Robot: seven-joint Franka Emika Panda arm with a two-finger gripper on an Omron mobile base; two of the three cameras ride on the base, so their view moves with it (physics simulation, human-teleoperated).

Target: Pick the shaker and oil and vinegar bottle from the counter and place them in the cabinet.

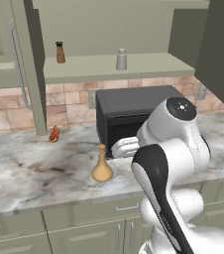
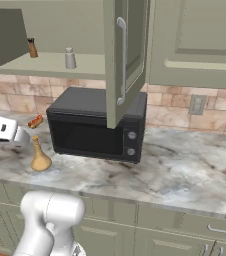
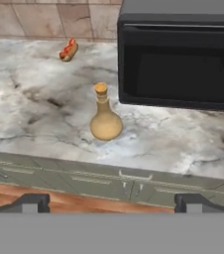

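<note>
The oil and vinegar bottle (image 3: 105, 115), a tan flask with a bulbous base and a thin neck, stands upright on the grey-and-white marbled stone counter (image 3: 29, 109), ahead of your claw (image 3: 111, 203) and nearly centred between its two dark fingertips (image 3: 32, 202), which you see spread wide apart with nothing between them. The claw sits back over the counter's front edge, above the sage-green drawer fronts (image 3: 109, 181), well apart from the bottle. Just beyond the bottle and to the right in your hand view stands the black boxy microwave (image 3: 181, 54), its front close to the flask but not touching it. Farther out, on the left near the tiled wall, a small orange-red item (image 3: 69, 50) lies on the stone. Farthest and higher up, in your base views, the sage-green wall cabinet (image 1: 27, 64) hangs with its doors open, and on its pale-green shelf (image 1: 89, 68) the small light-grey cylindrical shaker (image 1: 121, 59) with a silvery top stands upright, well apart from a brown shaker with a dark cap (image 1: 60, 52) standing to its left.
</note>
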